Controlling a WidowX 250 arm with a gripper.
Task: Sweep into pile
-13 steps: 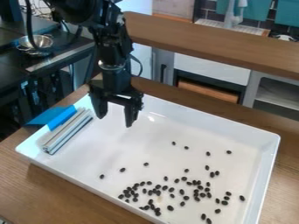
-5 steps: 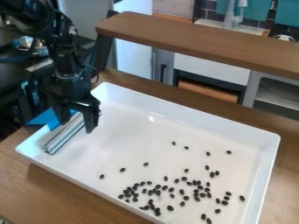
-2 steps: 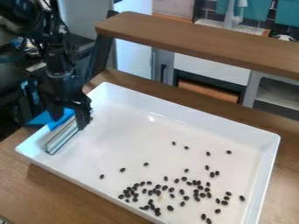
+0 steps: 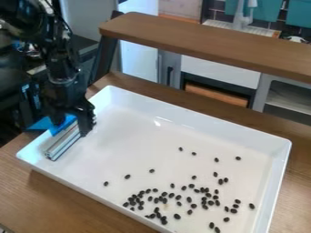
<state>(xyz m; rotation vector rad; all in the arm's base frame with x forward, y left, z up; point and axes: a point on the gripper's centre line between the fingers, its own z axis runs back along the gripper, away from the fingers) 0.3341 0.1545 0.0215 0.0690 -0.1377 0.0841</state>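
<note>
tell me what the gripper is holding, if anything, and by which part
Nothing looks held: the gripper is open, its fingers apart at the far end of the metal bar. Whether they touch it cannot be told.

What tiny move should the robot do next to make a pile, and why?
Maybe close the gripper on the blue piece: its fingers stand apart there, and the black beans lie scattered in the tray, so it likely needs a sweeper.
</note>
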